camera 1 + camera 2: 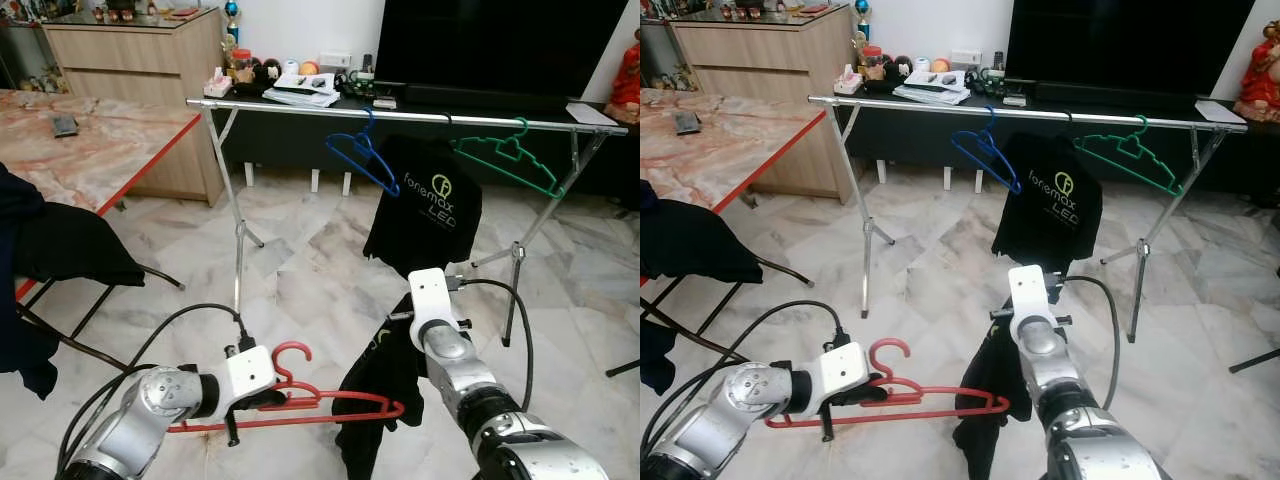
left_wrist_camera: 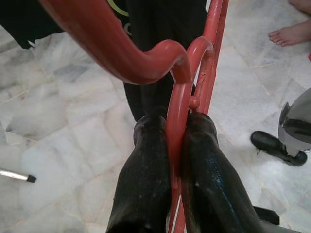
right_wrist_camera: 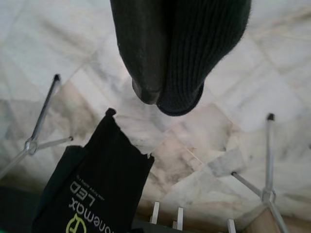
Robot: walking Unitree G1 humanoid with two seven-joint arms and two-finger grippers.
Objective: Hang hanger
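Note:
My left gripper (image 2: 175, 124) is shut on the red hanger (image 1: 330, 408) just below its hook, holding it low over the floor with the hook up. The fingers (image 2: 146, 170) squeeze the red neck from both sides. My right gripper (image 3: 167, 92) is shut on a black garment (image 1: 375, 390), whose ribbed edge wraps the fingertips; the rest hangs down beside the hanger's right end. Ahead stands a silver clothes rail (image 1: 400, 113) carrying a blue hanger (image 1: 362, 157), a black printed shirt (image 1: 425, 205) and a green hanger (image 1: 510, 155).
A red-edged marble table (image 1: 90, 150) and a chair draped in dark clothing (image 1: 70, 245) stand at the left. Behind the rail are a low cluttered console (image 1: 300, 90) and a wooden cabinet (image 1: 130, 50). A person's bare foot (image 2: 291, 31) is on the floor nearby.

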